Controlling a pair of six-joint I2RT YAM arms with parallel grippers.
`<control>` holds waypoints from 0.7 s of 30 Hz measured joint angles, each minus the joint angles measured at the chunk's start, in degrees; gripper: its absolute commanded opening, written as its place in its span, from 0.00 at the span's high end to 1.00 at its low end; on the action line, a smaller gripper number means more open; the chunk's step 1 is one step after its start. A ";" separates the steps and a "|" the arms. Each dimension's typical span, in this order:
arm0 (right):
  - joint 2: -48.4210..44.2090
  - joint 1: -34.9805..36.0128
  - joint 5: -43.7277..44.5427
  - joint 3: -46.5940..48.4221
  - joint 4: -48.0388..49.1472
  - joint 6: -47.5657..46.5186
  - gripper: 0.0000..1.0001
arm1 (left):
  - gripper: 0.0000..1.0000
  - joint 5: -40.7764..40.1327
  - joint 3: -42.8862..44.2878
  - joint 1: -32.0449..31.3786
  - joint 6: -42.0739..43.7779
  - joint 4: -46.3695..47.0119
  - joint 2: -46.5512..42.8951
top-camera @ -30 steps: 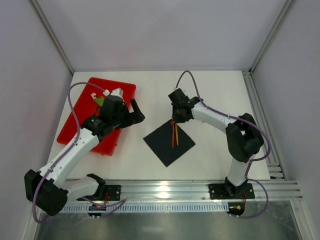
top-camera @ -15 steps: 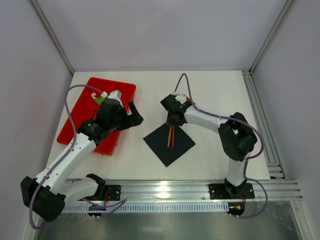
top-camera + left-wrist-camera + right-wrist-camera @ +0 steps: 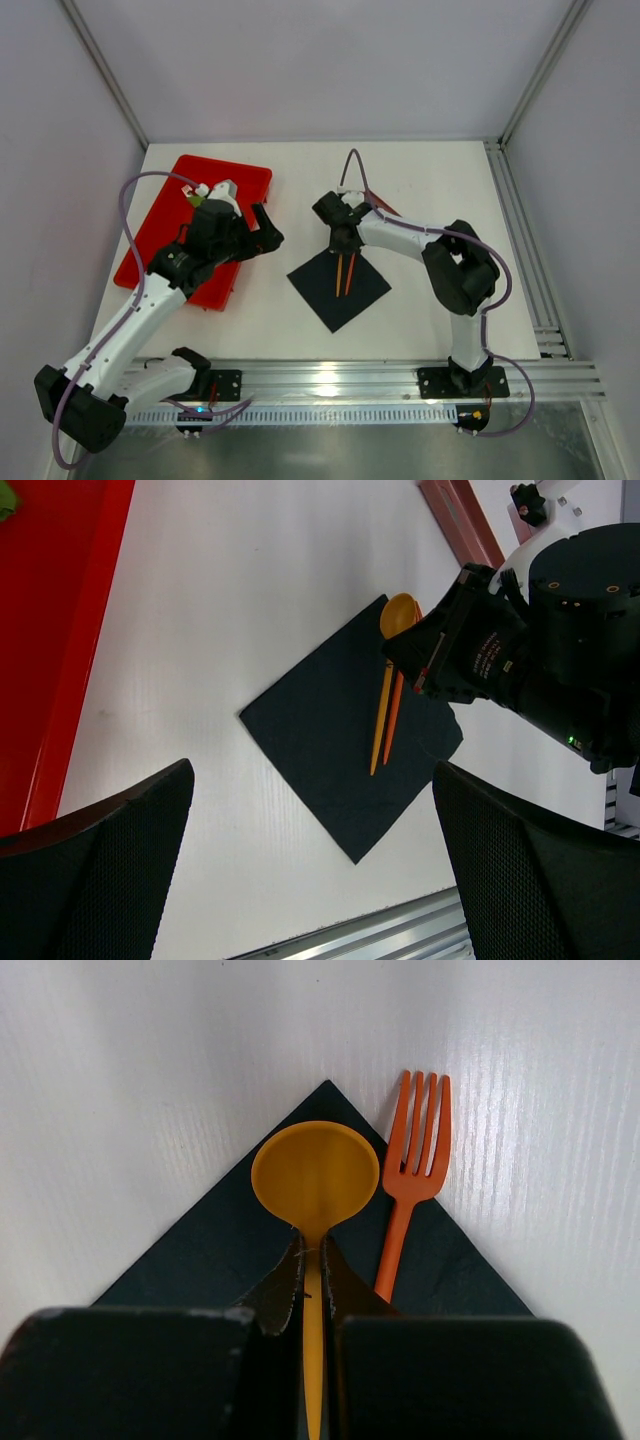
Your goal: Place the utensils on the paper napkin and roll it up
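Observation:
The black paper napkin [image 3: 335, 288] lies as a diamond on the white table between the arms. My right gripper [image 3: 312, 1260] is shut on the handle of a yellow spoon [image 3: 315, 1175], whose bowl sits over the napkin's [image 3: 200, 1250] far corner. An orange fork [image 3: 415, 1150] lies just right of the spoon, its tines past the napkin's edge. In the left wrist view the spoon [image 3: 399, 613] and fork [image 3: 394, 720] lie side by side on the napkin [image 3: 320, 740]. My left gripper [image 3: 312, 780] hangs open above the table, left of the napkin, holding nothing.
A red tray [image 3: 160, 240] lies at the left under the left arm, with a green piece [image 3: 200, 200] on it. A long brown tray [image 3: 460, 520] lies behind the right gripper. An aluminium rail [image 3: 400, 380] runs along the near edge.
My right gripper has moved down and slightly left with the spoon, toward the napkin. My left gripper has shifted slightly left and stayed open.

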 measured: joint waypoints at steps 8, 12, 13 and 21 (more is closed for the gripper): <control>0.28 0.07 0.39 1.01 -0.94 -1.31 0.95 | 0.00 -0.17 0.00 0.00 0.00 -0.02 0.00; 1.07 0.07 0.76 1.38 -1.01 -1.51 0.92 | 0.01 -0.20 -0.02 0.00 0.00 -0.04 0.00; 1.31 0.07 0.81 1.38 -1.09 -1.53 0.91 | 0.00 -0.20 -0.02 0.00 0.00 -0.04 -0.02; 2.67 0.09 1.03 1.38 -1.60 -1.49 0.81 | 0.00 -0.50 -0.02 0.00 0.00 -0.55 -0.96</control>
